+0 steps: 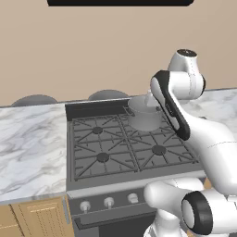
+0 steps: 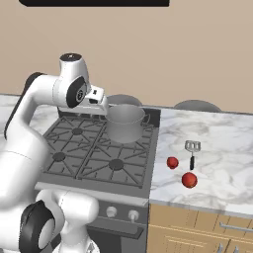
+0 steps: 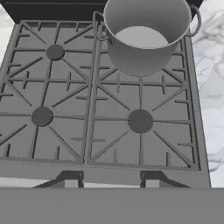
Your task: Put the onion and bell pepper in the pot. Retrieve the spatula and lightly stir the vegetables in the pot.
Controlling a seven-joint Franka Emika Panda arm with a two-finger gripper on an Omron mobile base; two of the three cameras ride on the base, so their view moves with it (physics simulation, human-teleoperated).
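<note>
The grey metal pot (image 2: pixel 124 123) stands on the stove's rear right burner, and its inside (image 3: pixel 141 37) is bare. On the marble counter to the right of the stove lie two small red rounded vegetables (image 2: pixel 172 162) (image 2: pixel 189 180), the onion and the bell pepper; I cannot tell which is which. The spatula (image 2: pixel 192 152), metal-headed with a dark handle, lies just behind them. My gripper (image 2: pixel 99 109) hangs above the stove just left of the pot. In the hand view the gripper (image 3: pixel 111 183) is open with nothing between its fingers.
The stove (image 1: pixel 102 139) has four grated burners, with knobs (image 1: pixel 109 202) along its front. Marble counter runs on its left (image 1: pixel 28 143) and on its right (image 2: pixel 222 133). My own arm (image 1: pixel 173 109) crosses in front of the pot in the left base view.
</note>
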